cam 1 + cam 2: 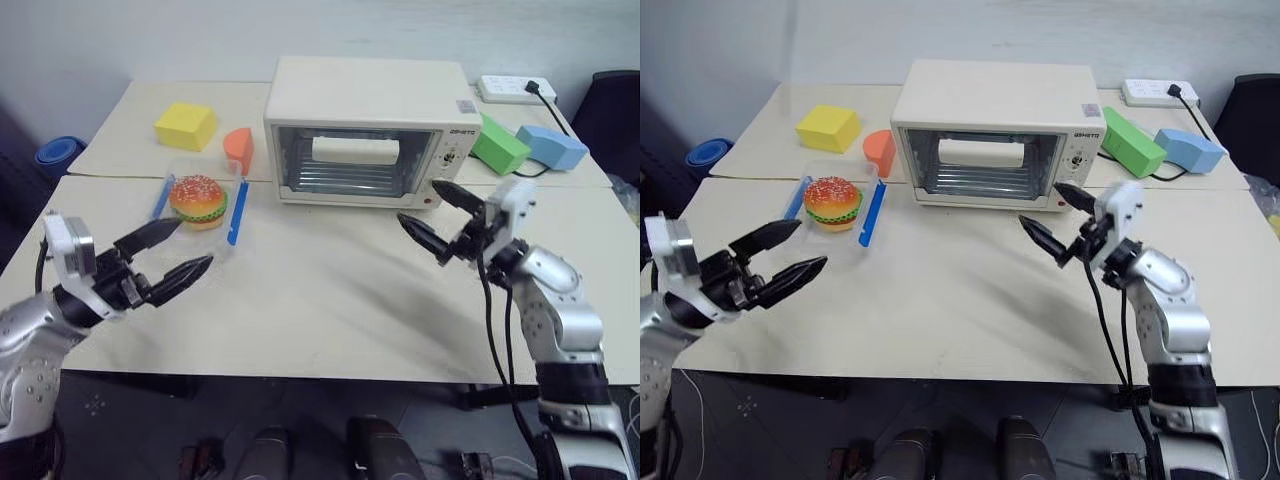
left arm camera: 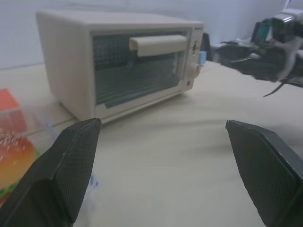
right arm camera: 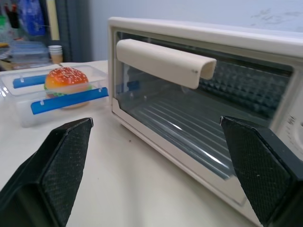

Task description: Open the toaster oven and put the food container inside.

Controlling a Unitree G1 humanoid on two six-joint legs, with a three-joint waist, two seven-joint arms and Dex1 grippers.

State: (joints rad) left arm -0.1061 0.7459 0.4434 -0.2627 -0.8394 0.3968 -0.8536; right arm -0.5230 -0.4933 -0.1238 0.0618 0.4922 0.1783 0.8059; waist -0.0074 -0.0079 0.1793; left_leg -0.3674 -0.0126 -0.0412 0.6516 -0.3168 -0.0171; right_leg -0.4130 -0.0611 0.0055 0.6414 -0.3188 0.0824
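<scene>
Head view: toaster oven (image 1: pixel 365 130) at the table's (image 1: pixel 330 300) far side, door shut; food container (image 1: pixel 200 205) with burger just left of it. Left gripper (image 1: pixel 180 250) hovers spread and empty near the container, likely staged to grasp the burger. Left wrist view: handle (image 2: pixel 157 45) untouched. Right wrist view: right gripper (image 3: pixel 154 165) gapes, empty, facing the door (presumably first to pull).

Closed toaster oven (image 1: pixel 370 130), food container (image 1: pixel 200 203) beside
</scene>
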